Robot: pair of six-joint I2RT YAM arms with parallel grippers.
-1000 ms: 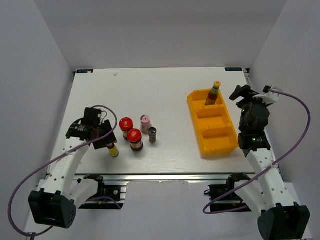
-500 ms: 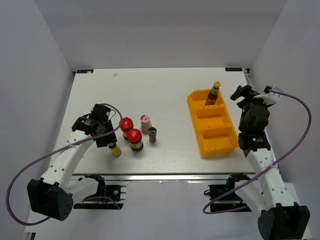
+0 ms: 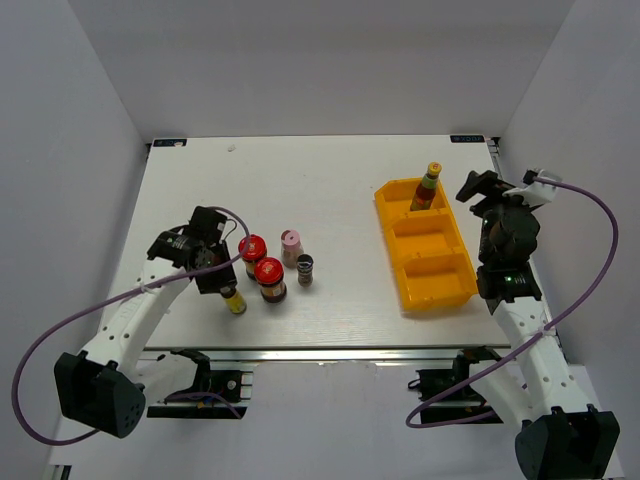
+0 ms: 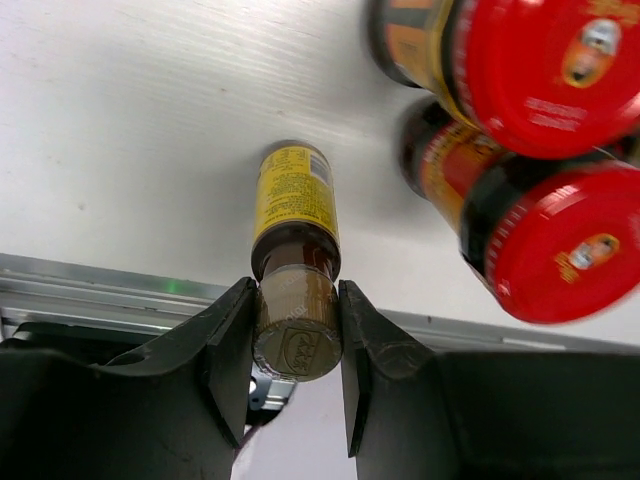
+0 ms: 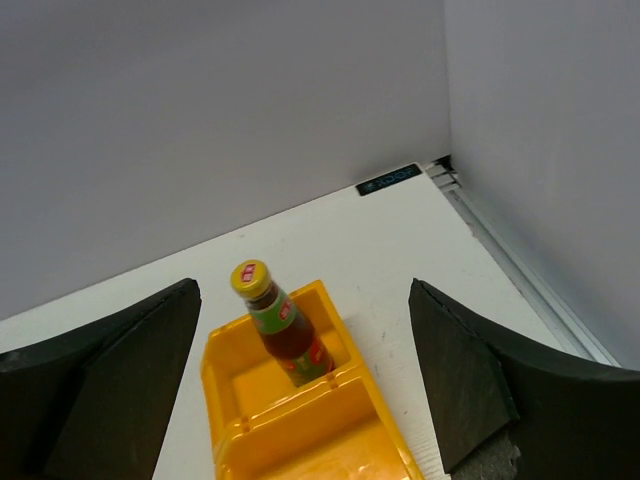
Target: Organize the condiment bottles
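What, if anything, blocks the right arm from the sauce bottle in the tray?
Probably nothing, so likely yes. The right gripper hangs open just beside the tray's far compartment, where the sauce bottle stands upright and alone.

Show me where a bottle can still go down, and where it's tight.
Free: the tray has bare middle and near compartments, behind them the sauce bottle in the far one; also the table strip between shaker and tray. Crowded: the red-lidded jars, pink-capped bottle and shaker cluster beside the left gripper, shut on the brown bottle.
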